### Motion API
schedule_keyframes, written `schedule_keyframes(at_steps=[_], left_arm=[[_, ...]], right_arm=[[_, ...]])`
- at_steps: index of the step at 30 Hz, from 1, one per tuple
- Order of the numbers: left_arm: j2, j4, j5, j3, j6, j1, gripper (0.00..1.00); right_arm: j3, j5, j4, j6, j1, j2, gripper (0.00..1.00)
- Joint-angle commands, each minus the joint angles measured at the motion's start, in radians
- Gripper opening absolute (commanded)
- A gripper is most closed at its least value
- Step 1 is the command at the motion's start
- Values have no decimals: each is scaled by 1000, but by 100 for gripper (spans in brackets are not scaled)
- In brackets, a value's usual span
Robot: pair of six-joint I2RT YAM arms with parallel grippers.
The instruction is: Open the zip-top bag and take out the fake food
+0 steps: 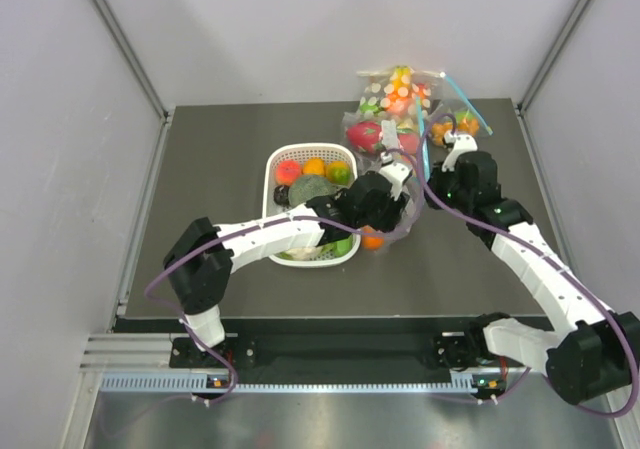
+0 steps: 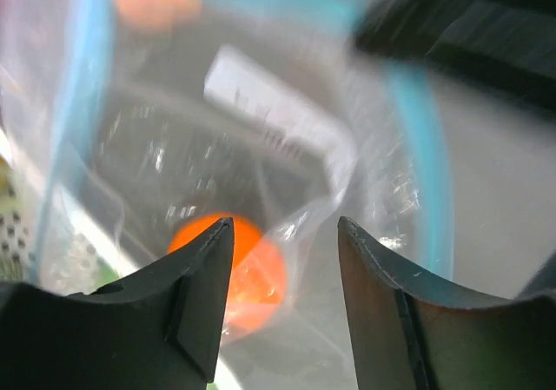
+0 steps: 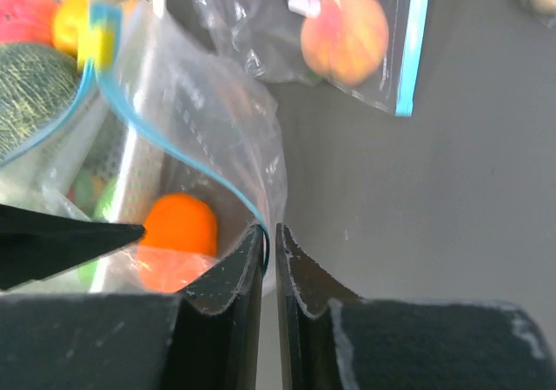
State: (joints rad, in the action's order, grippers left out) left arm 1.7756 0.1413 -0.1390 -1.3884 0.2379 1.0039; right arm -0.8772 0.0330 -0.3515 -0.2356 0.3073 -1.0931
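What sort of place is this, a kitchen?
Probably a robotics lab test cell, not a kitchen: two white-and-black robot arms bolted at the edge of a dark grey table, plain white walls boxing it in, and toy plastic fruit in a white mesh basket and a clear zip-top bag.

A finger of the left gripper hid part of the orange fruit; beyond its tips, the zip-top bag and its zip strip were blurred.
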Motion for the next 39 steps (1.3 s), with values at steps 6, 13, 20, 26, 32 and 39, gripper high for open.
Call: schedule_keyframes(at_steps=[6, 13, 20, 26, 32, 39], left_arm=[[-59, -74, -28, 103, 14, -4, 57], [13, -26, -89, 29, 17, -5, 59], [106, -23, -168, -43, 12, -8, 60], [144, 30, -198, -93, 15, -8, 60], [105, 27, -211, -61, 20, -8, 60], [104, 35, -220, -57, 26, -10, 61]], right_arm=[[-85, 19, 46, 35, 6, 18, 11], [-95, 57, 25, 30, 6, 85, 11], [-69, 105, 25, 16, 6, 130, 11], [-30, 111, 35, 16, 6, 118, 20], [29, 185, 77, -1, 6, 96, 30], [89, 226, 98, -22, 6, 113, 31]])
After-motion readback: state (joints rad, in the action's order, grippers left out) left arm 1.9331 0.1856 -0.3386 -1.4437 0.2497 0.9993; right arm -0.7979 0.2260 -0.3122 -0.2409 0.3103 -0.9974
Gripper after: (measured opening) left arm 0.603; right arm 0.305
